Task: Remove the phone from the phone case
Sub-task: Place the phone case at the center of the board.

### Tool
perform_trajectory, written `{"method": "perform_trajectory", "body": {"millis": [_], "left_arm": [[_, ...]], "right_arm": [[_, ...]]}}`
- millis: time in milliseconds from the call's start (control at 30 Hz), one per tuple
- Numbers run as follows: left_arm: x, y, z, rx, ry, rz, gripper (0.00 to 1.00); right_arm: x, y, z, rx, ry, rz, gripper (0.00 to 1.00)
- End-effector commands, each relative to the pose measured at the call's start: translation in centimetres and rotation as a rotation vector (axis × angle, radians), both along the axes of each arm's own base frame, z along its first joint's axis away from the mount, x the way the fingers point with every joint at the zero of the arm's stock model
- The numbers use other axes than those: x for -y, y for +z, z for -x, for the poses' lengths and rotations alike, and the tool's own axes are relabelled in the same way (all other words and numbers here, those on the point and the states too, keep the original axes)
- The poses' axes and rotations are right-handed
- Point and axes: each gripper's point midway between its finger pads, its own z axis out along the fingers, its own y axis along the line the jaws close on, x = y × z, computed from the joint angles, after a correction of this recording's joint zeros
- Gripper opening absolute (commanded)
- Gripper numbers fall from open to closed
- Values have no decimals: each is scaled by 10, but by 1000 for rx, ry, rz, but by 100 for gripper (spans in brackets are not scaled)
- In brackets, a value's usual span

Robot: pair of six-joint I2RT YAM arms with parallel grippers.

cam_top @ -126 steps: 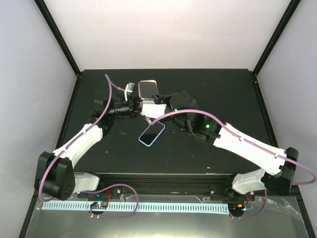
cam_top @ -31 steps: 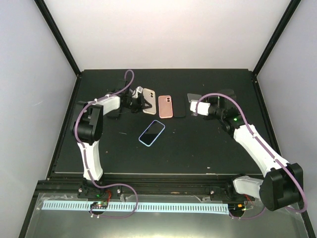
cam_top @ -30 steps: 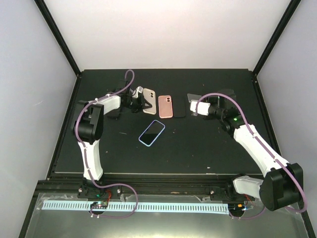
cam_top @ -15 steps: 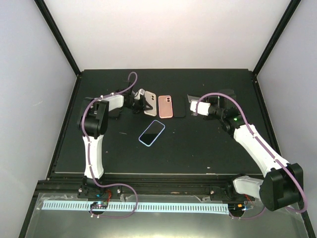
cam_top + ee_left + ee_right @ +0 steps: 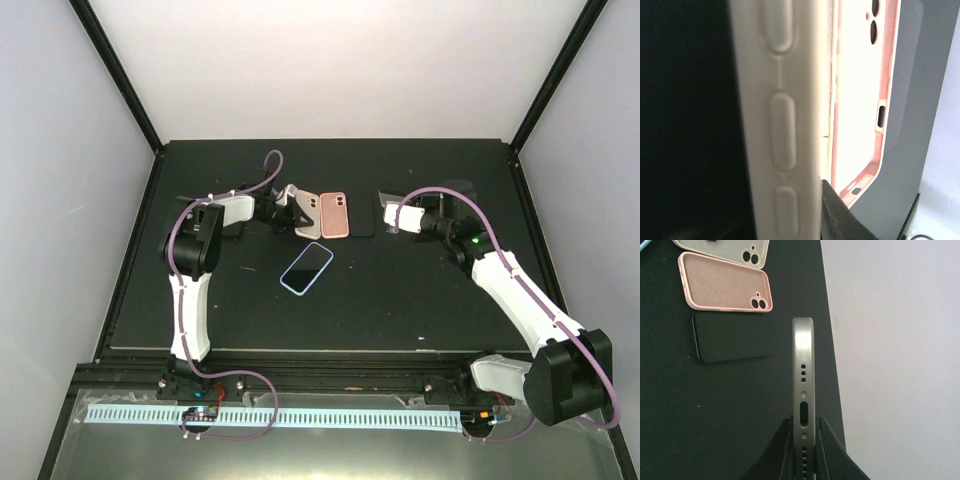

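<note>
Phone (image 5: 803, 355) (likely stiff, slick rim) is pinched at port end by right gripper (image 5: 803, 425); left gripper (image 5: 283, 203) at cream case (image 5: 780, 125), hold unclear.

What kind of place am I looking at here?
Probably a lab test booth: a black table walled by plain white panels, two robot arms bolted at its near edge, and phones and cases laid out.

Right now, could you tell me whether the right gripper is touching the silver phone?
Touching. The right wrist view shows the right gripper clamped on the silver phone, with one finger pressed flat against each face at its port end and no gap.
</note>
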Motion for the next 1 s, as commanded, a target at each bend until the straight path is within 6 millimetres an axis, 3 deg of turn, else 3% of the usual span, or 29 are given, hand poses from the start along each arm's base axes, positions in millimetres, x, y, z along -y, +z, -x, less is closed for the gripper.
{"method": "perform_trajectory", "body": {"millis": [0,133,333,467,767,967], "left_arm": [[-5,-2,5,-7,26,-51,24],[-12,0,7,2,43,-91,40],[-27,9,6,38,71,-190,54],[-40,17,7,63,98,-265,72],[-59,44,10,137,137,-343,76],[-51,96,22,236,141,-220,76]], "right_arm": [[-1,36,-6,96,0,-38,1],[-2,37,-6,98,1,-37,1],[-2,42,-4,109,7,-36,1],[-1,47,-3,120,12,-35,1],[-3,70,2,165,27,-52,1],[-5,94,9,231,46,-81,1]]}}
